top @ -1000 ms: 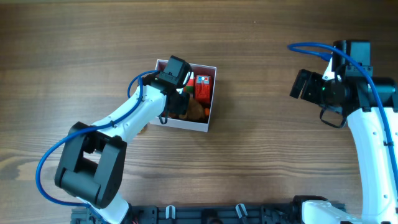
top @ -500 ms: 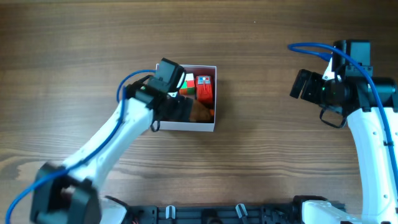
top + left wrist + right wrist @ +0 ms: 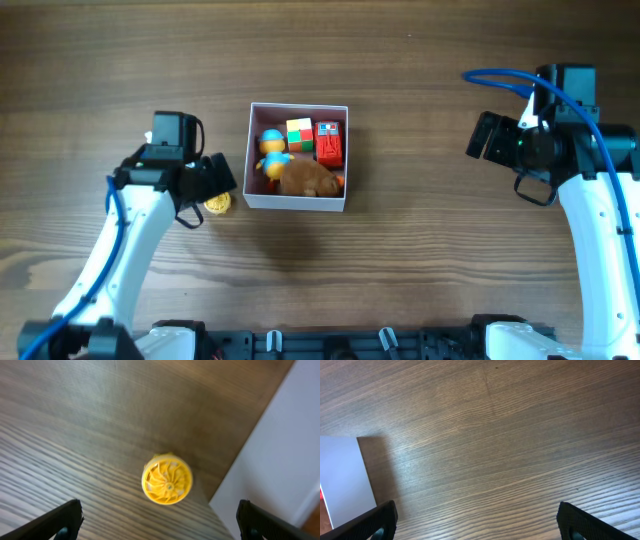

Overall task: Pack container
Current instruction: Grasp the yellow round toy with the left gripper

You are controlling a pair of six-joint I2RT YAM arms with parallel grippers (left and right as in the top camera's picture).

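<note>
Left arm: you are holding the left gripper (image 3: pixel 159 522) above the table (image 3: pixel 420 260), facing down, with its jaws spread wide and nothing between them. The yellow ribbed disc (image 3: pixel 167 480) is lying flat on the wood, roughly centred between the two fingertips in the left wrist view. My reading: you are lining up for a straight-down pinch on the one toy left outside.

The container (image 3: pixel 297 203) is sitting mid-table, just right of the disc. Its white wall is showing close beside the disc in the wrist view, apart from it, so the right-hand finger is getting little room to descend.

Contents: a blue-and-yellow figure (image 3: pixel 270 150), a multicoloured cube (image 3: pixel 299 133), a red toy (image 3: pixel 330 142) and a brown plush (image 3: pixel 308 178) are lying inside, filling the upper and right part. The pink floor at lower left is looking free, probably the spot for the disc.

Right arm: you are parking the right gripper (image 3: pixel 477 522) well to the right of the container, jaws wide, holding nothing, likely to keep it out of the left arm's way.
</note>
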